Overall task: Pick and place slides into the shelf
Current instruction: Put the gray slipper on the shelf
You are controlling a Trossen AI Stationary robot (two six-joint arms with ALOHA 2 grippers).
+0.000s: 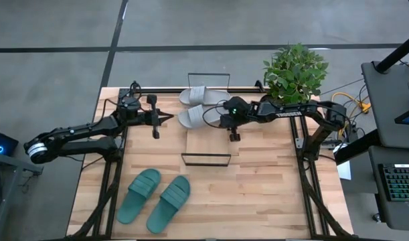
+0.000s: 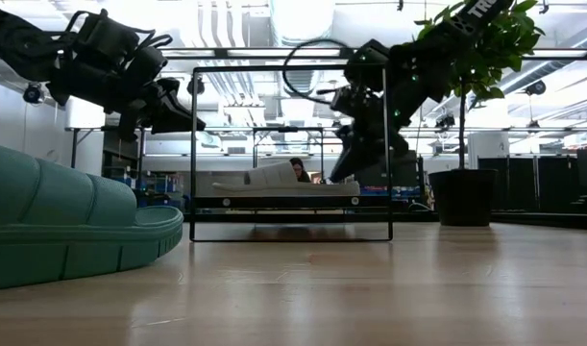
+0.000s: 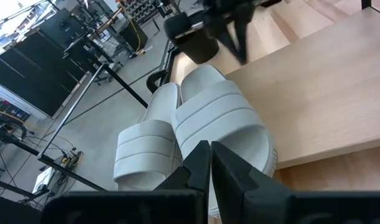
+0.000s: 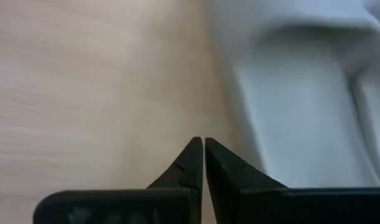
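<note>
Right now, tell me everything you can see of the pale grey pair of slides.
The pale grey slides are two open-toe sandals of rubbery-looking material, each with a wide strap ribbed in broad bands. They lie side by side, soles down, touching along their inner edges, at the far end of the shelf, on its light wooden plank. The teal pair lies apart, near the table's front. The shut left end effector points at them from close by; the shut right end effector hangs just over one. Neither holds a slide.

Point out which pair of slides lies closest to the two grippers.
The pale grey pair, at the far end of the shelf, between the shut left gripper and shut right gripper. The teal-green pair lies at the table's near edge.
</note>
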